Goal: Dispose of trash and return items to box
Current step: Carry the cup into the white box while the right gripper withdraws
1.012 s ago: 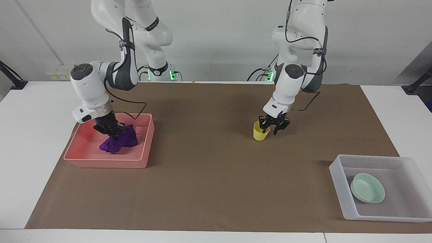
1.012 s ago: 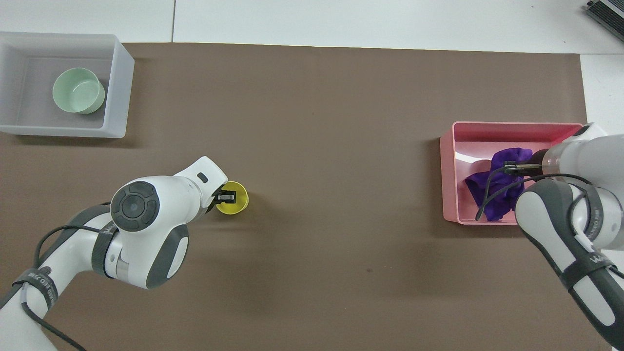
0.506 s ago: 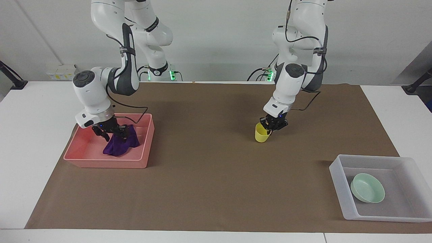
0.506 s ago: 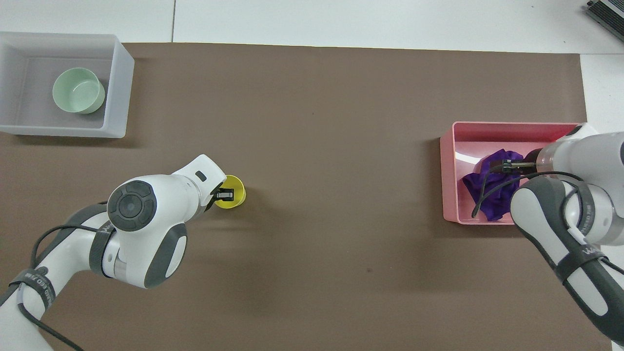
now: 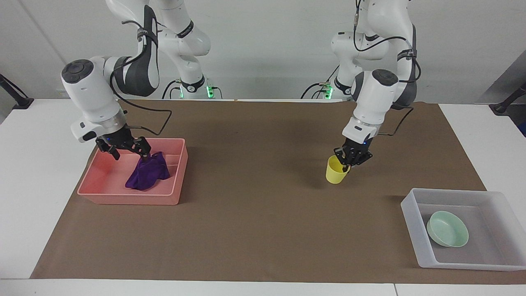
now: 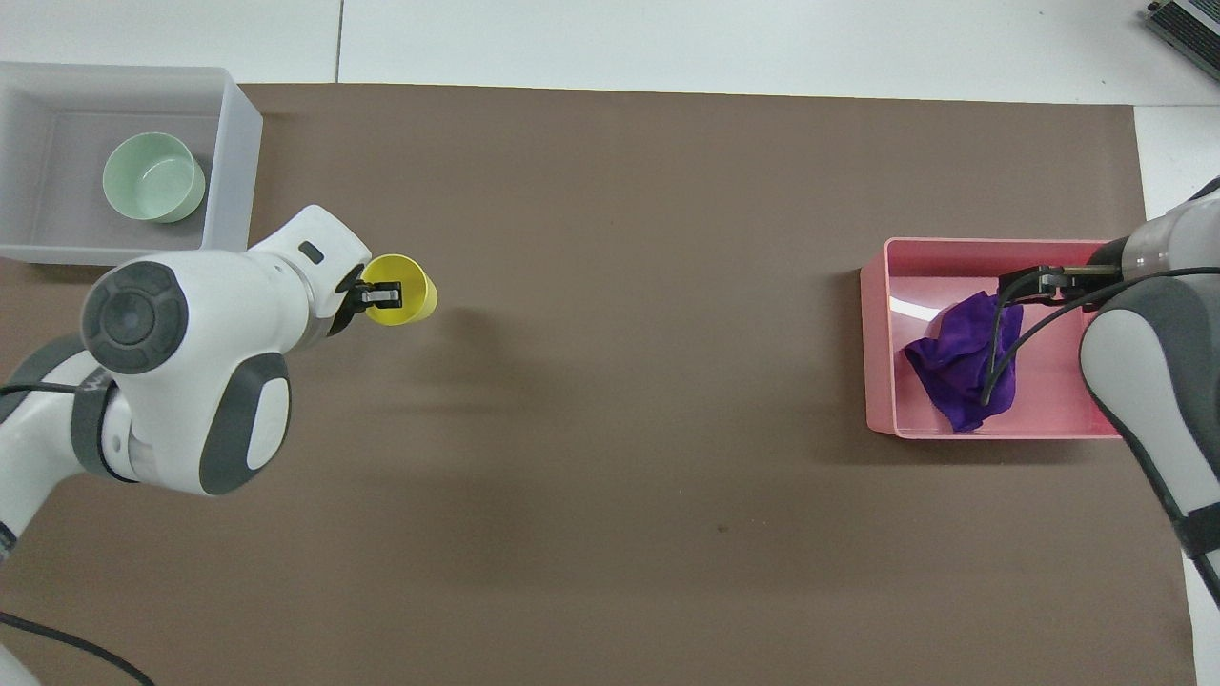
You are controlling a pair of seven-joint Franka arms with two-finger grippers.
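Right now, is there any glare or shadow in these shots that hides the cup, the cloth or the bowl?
Facing view: even light; the yellow cup in the left gripper casts a soft shadow on the brown mat. Overhead view: a bright glint on the pink tray floor beside the purple cloth; the mint bowl shows clearly in the translucent box. Nothing is hidden.

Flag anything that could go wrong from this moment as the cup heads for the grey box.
1. The left pincer pinches the yellow cup by one rim wall only, in the air over the mat; it could tilt or slip out.
2. The mint bowl already sits in the grey box; the cup could land on it.
3. The open right pincer is well above the purple rag in the pink tray, and is unlikely to snag it.
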